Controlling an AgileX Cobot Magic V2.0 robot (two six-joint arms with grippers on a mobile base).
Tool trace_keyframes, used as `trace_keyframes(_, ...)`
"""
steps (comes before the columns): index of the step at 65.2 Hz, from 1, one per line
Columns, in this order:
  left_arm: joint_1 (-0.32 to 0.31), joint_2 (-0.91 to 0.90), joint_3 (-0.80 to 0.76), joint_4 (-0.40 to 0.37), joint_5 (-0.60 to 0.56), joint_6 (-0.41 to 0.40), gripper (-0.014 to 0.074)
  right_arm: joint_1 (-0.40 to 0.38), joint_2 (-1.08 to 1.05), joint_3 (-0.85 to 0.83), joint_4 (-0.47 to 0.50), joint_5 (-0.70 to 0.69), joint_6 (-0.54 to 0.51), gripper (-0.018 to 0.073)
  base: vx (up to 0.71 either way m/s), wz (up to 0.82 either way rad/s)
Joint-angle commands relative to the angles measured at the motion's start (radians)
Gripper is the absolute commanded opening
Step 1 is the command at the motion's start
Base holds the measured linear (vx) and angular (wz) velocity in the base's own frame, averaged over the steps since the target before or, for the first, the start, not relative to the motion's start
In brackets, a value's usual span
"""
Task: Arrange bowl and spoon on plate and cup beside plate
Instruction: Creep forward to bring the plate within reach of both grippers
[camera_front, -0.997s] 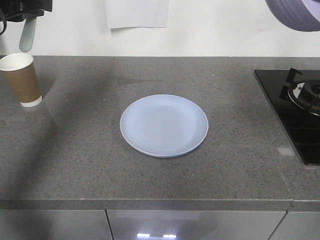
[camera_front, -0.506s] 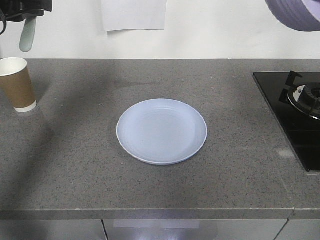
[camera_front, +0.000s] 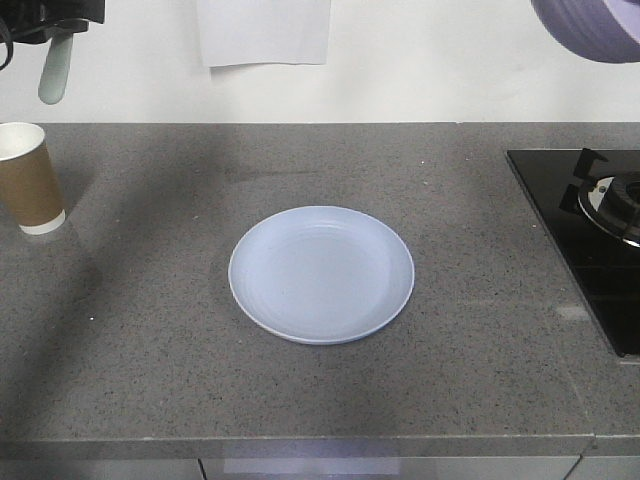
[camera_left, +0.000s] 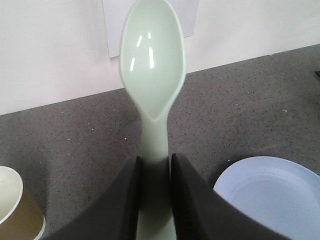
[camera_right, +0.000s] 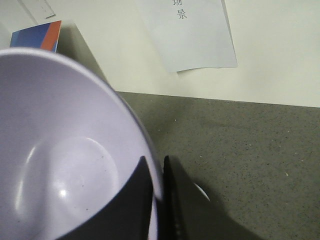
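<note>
Plate (camera_front: 320, 275) central on counter (camera_front: 480, 400), away from edges; cup (camera_front: 28, 180) well apart, far left

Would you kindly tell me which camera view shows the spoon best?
The left wrist view: the spoon fills it, handle pinched by the left hand. The front view shows it small at top left; the right wrist view, not at all.

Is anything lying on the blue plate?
No, the plate is bare; the spoon and bowl hang above the counter.

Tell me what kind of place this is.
Looks like a kitchen, maybe a test mock-up: speckled grey countertop, black glass gas hob, cabinet fronts below. A printed sheet on the wall hints at staging.
</note>
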Motion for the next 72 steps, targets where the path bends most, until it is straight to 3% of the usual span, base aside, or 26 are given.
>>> trace_keyframes(1, -0.002, -0.034, -0.026, -0.009, -0.065, -0.005, -0.0006, -0.005, -0.033, -0.03, 0.076, 0.04, -0.009, -0.0006, 0.03, 0.0)
trace_keyframes(72, -0.002, -0.034, -0.026, -0.009, -0.065, -0.005, -0.0006, -0.005, -0.033, -0.03, 0.076, 0.04, -0.009, -0.0006, 0.03, 0.0)
